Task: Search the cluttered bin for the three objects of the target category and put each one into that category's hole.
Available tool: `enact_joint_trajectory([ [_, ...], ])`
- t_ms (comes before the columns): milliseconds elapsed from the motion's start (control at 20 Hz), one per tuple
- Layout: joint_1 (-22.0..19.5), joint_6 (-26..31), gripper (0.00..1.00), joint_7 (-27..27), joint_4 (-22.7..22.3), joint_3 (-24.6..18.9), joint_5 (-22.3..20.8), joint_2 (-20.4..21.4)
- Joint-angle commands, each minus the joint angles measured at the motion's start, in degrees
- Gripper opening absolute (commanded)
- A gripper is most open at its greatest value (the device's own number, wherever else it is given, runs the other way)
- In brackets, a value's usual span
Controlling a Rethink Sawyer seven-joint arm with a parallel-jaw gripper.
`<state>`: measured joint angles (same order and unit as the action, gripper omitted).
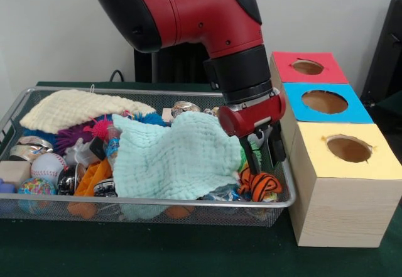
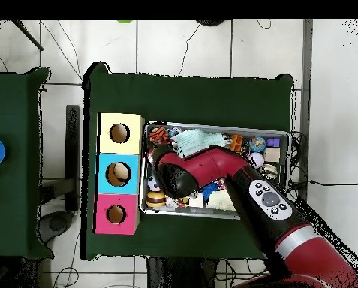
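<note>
A: Hand (image 1: 264,154) status?

B: It hangs low inside the right end of the wire basket (image 1: 19,104), at the side next to the boxes. Two dark fingers (image 1: 251,156) point down with a visible gap between them, so they stand apart and grip nothing.

A: And the tiger ball?

B: The orange ball with black stripes (image 1: 262,186) lies just below the fingertips, in the basket's near right corner. I cannot tell whether a finger touches it. From overhead it shows at the basket's corner (image 2: 158,135), beside the yellow box and just past the arm's wrist.

A: What sits around the hand?

B: A pale green cloth (image 1: 179,154) is spread just to its left, over the middle of the clutter. Farther left lie a cream cloth (image 1: 78,107), a purple spiky ball (image 1: 69,140) and a small baseball (image 1: 48,167).

A: The target hole?

B: The hole in the red top (image 1: 308,67) is behind and to the right of the hand, on the farthest box of the row. The blue-topped box (image 1: 326,103) comes next, and the yellow-topped box (image 1: 348,150) stands nearest the camera, immediately right of the hand, outside the basket wall.

A: What carries it all?

B: A green tabletop (image 1: 188,252).
</note>
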<state>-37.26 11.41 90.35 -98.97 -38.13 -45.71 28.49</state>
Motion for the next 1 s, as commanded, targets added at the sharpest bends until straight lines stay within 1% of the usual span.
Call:
enact_joint_trajectory([
  [50, -2.11, 2.67, 1.0, 0.23, 6.63, -0.12, 0.63, -1.95],
  [600, -2.41, 2.17, 1.0, 0.02, 7.05, -0.19, 0.1, -2.34],
  [1000, -3.06, 1.96, 1.0, -0.23, 5.16, -0.35, -0.29, -2.47],
])
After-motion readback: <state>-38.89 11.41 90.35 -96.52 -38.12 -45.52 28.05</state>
